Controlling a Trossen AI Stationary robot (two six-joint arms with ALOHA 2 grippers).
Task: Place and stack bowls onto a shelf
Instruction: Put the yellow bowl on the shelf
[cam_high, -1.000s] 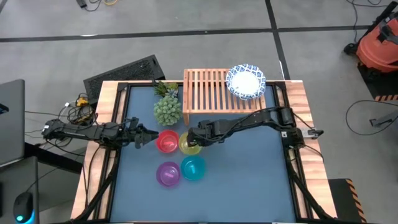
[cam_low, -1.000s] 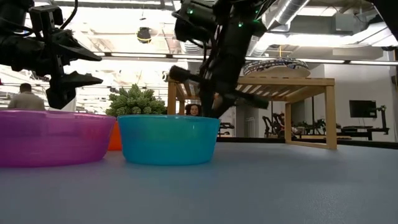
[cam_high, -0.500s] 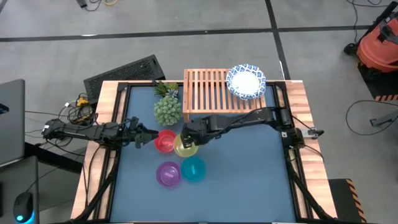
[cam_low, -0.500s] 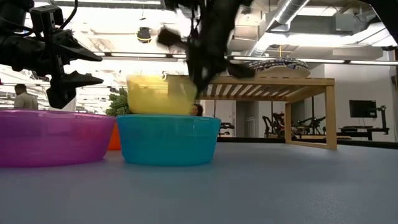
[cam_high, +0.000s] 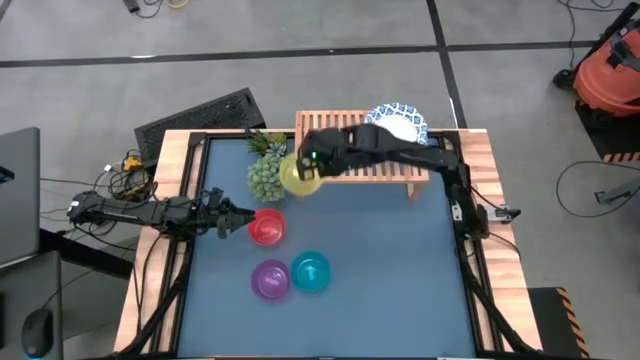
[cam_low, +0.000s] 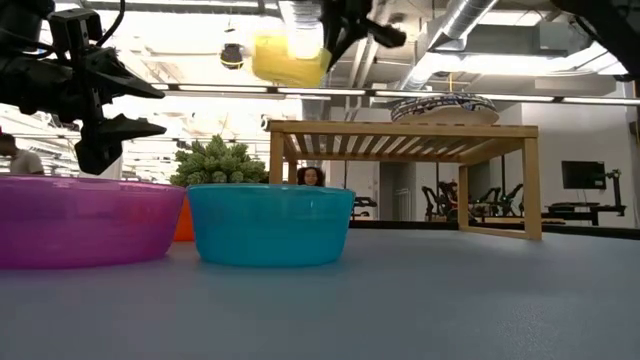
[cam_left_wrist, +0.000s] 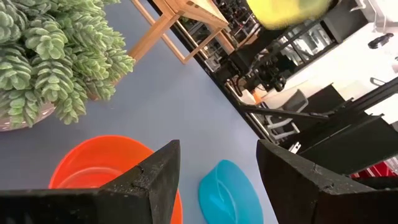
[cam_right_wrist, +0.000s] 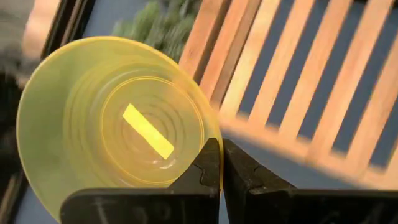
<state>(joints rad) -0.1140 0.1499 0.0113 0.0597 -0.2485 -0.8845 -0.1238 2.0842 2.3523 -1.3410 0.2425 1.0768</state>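
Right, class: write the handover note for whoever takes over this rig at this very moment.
Right gripper: shut on the yellow bowl's rim, held in the air near the shelf's left end.
Left gripper: open, low beside the red bowl, holding nothing.
Done: a white blue-rimmed bowl sits on the shelf's right end.
Left: set down the yellow one; the red, purple bowl and teal bowl are on the table.

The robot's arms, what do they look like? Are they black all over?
Mostly, yes. Both arms are dark, thin and jointed, with black cables running along them. The right arm shows a small green light near its wrist. Each one ends in a pincer, left pincer and right pincer, with two flat, black fingers.
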